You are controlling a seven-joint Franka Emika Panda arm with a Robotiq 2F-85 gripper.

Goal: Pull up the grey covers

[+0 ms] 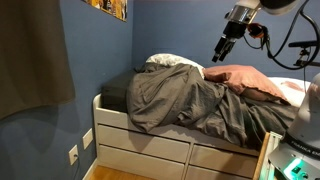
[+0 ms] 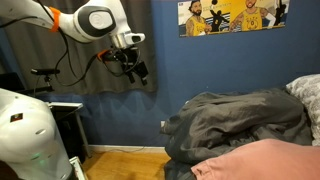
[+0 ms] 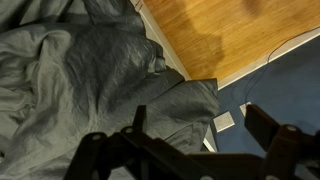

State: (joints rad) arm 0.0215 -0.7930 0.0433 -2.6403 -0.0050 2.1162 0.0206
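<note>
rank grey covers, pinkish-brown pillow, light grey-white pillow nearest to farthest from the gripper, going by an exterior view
From the gripper, in an exterior view:
1. grey covers, centre
2. pinkish-brown pillow, bottom right
3. light grey-white pillow, far right

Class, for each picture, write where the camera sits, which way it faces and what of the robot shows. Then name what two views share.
Exterior view: beside the bed, facing its white frame and the grey covers; arm and gripper show top right.
Exterior view: behind the pink pillow, facing the blue wall; arm and gripper show top left.
Wrist view: above the covers, looking down at them and the wood floor; the open gripper's fingers show.
Shared: both exterior views show covers, pink pillow, gripper.
</note>
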